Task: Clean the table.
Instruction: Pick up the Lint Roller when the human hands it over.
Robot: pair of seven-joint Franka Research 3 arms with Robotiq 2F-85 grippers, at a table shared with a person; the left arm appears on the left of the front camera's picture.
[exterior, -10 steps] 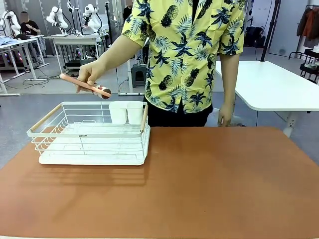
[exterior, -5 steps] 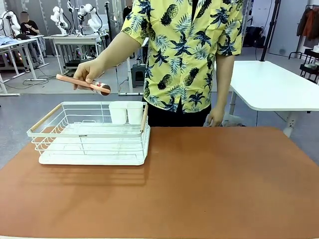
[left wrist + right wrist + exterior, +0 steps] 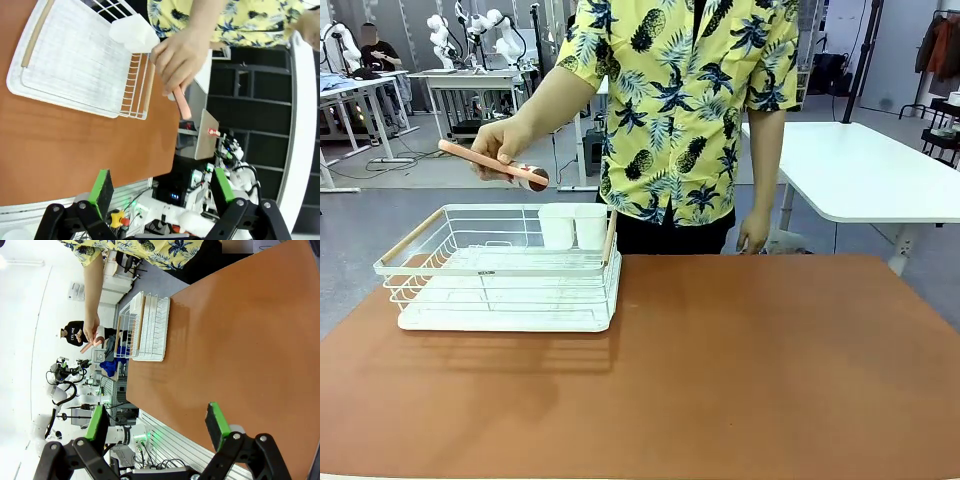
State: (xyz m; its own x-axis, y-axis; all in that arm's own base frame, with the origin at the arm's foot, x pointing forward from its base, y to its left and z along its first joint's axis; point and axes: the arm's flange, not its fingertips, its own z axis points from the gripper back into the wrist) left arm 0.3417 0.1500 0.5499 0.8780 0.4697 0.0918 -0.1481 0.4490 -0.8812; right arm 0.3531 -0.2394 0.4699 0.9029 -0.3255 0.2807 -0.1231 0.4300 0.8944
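Table: the large, matte, reddish-brown table (image 3: 770, 380) stretches from the robot's side to the person.
Rack: a white wire dish rack (image 3: 490, 272) with wooden handles stands on its far left part.
Left gripper (image 3: 162, 185): jaws apart, empty.
Right gripper (image 3: 156, 424): jaws apart, empty, over the table.
Person's hand (image 3: 500, 138): clasped round a pink-handled utensil (image 3: 485, 162), above the rack.

The left gripper (image 3: 162, 184) has its jaws wide apart (green pads (image 3: 102, 186) facing inward), with nothing between them. Beyond it lies the table (image 3: 60, 150), with a white wire dish rack (image 3: 75, 65) on it and white cups (image 3: 134, 32) in one corner. A person's hand (image 3: 182, 57) holds a pink-handled utensil (image 3: 183, 102) just past the rack's edge.
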